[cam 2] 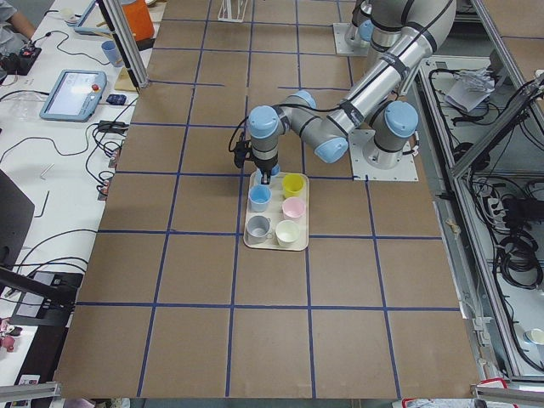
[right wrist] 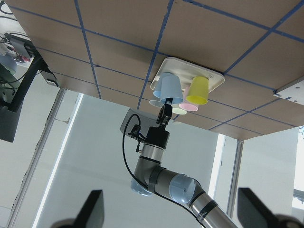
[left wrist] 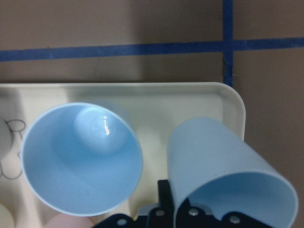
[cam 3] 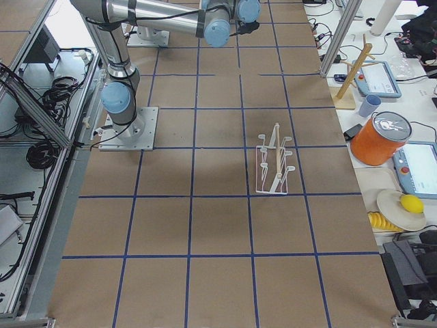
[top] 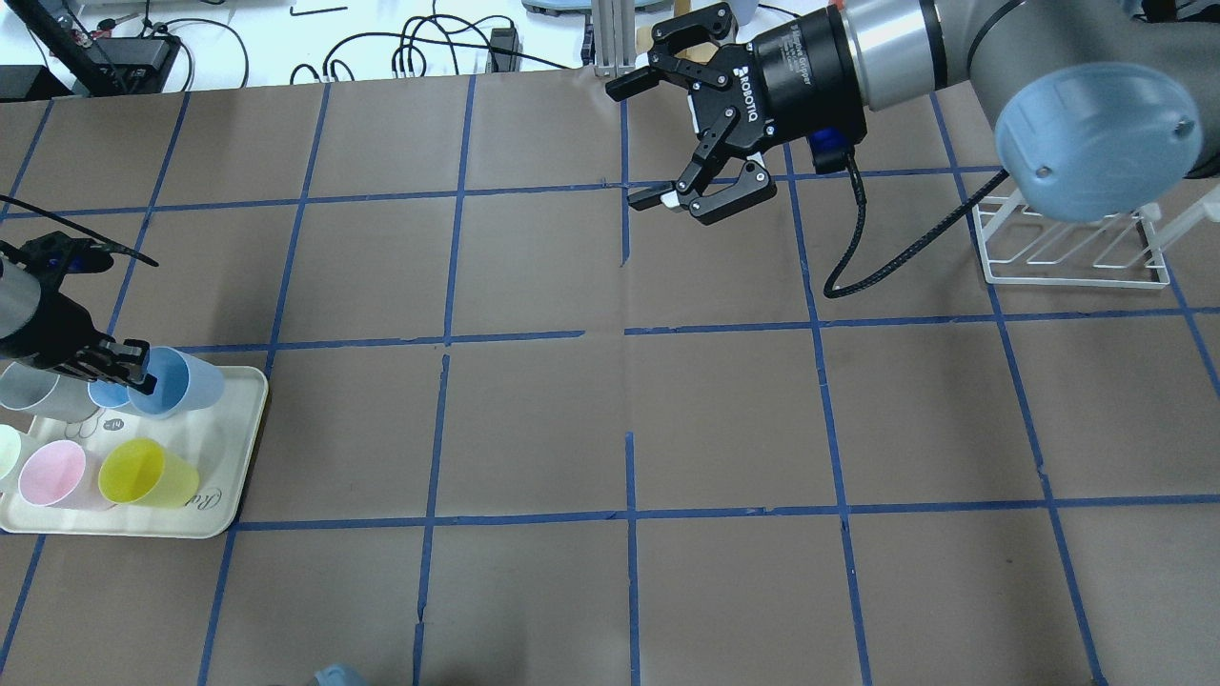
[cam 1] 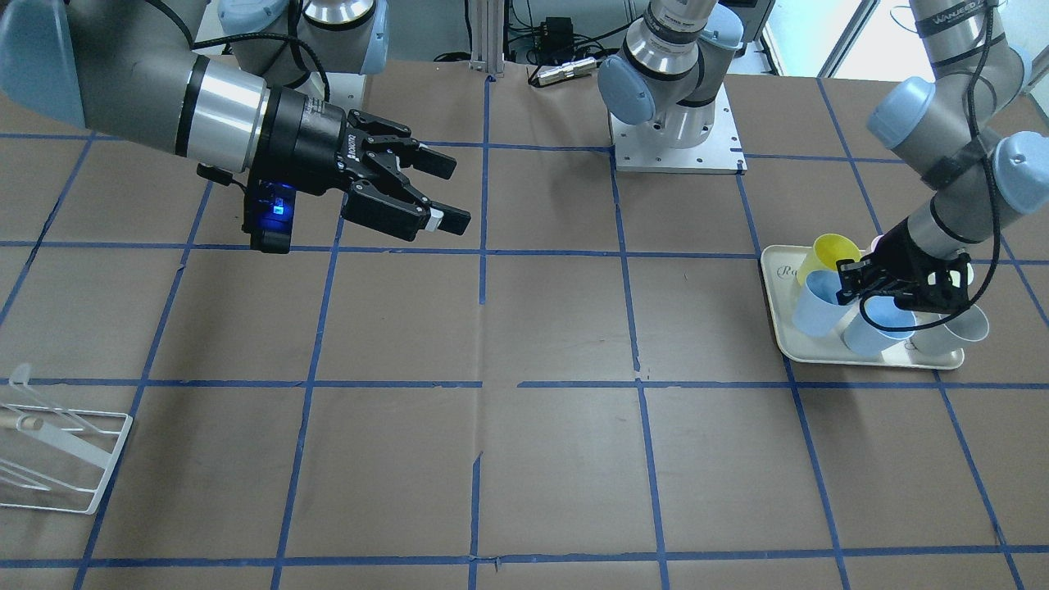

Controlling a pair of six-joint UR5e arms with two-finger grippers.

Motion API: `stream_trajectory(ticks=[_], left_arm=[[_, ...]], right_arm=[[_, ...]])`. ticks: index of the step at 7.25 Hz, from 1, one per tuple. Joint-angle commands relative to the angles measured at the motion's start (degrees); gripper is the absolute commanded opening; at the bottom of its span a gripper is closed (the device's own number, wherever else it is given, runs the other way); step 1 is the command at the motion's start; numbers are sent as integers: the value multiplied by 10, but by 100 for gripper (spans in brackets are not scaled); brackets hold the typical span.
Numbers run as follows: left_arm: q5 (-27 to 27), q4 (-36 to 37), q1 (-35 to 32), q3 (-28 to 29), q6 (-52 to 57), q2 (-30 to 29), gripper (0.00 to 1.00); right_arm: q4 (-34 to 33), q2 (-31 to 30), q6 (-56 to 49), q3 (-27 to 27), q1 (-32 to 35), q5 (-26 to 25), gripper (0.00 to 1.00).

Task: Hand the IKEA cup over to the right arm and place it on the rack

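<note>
The IKEA cup (left wrist: 223,166), pale light blue, leans tilted near a corner of the cream tray (left wrist: 190,97). My left gripper (left wrist: 190,216) is shut on its rim. The cup also shows in the overhead view (top: 186,383) and in the front view (cam 1: 813,310), with the left gripper (top: 138,367) (cam 1: 852,285) at its rim. My right gripper (top: 637,143) (cam 1: 452,192) is open and empty, high over the table's middle, turned towards the tray. The white wire rack (top: 1072,255) (cam 1: 65,459) (cam 3: 273,164) stands empty, partly behind the right arm.
On the tray (top: 229,457) a brighter sky-blue cup (left wrist: 80,159) stands upright right beside the held cup. A yellow cup (top: 143,472), a pink cup (top: 48,474) and a grey cup (top: 38,393) stand there too. Blue tape lines grid the brown table.
</note>
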Motion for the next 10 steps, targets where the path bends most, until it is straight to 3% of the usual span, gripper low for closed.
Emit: stream_trajectory(ticks=[1, 2, 3, 4, 6, 8, 10], left_arm=[[-136, -119, 0, 58, 1, 17, 0], [-218, -159, -1, 57, 1, 17, 0], [-333, -198, -1, 54, 1, 19, 0], [-442, -264, -1, 52, 2, 26, 0], [-636, -357, -19, 13, 2, 40, 0], [-766, -358, -108, -17, 1, 60, 0], [-811, -363, -144, -38, -6, 86, 0]], right_arm=[[9, 1, 9, 3, -5, 31, 100], [8, 1, 12, 13, -12, 53, 100], [4, 0, 12, 35, -17, 89, 100], [1, 0, 11, 51, -19, 92, 100], [6, 1, 15, 54, -25, 130, 100], [3, -3, 26, 56, -30, 132, 100], [2, -2, 26, 56, -29, 131, 100]])
